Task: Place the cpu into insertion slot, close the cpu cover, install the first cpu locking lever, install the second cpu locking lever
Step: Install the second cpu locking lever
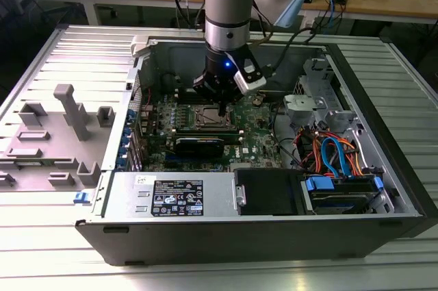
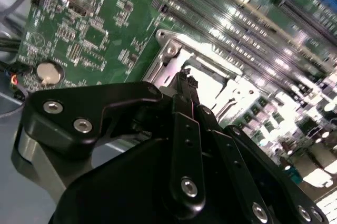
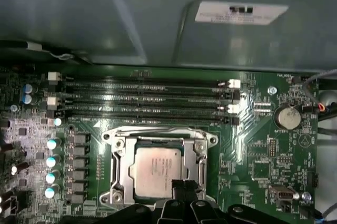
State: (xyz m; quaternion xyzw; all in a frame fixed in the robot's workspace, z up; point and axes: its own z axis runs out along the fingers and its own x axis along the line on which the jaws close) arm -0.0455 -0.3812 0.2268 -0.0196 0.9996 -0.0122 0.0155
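Jaws pinched together over cpu (image 3: 157,170) — green motherboard (image 3: 263,161) beneath.

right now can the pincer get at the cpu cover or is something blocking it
Probably yes. The pincer sits right at the edge of the cpu cover, which lies flat around the cpu in the insertion slot. Nothing stands between them.

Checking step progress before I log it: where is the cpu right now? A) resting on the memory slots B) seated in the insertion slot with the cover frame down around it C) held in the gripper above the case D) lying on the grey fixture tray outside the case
B: in the first wrist view the cpu lies flat in the insertion slot, with the cpu cover framing it, and the gripper sits at its edge.
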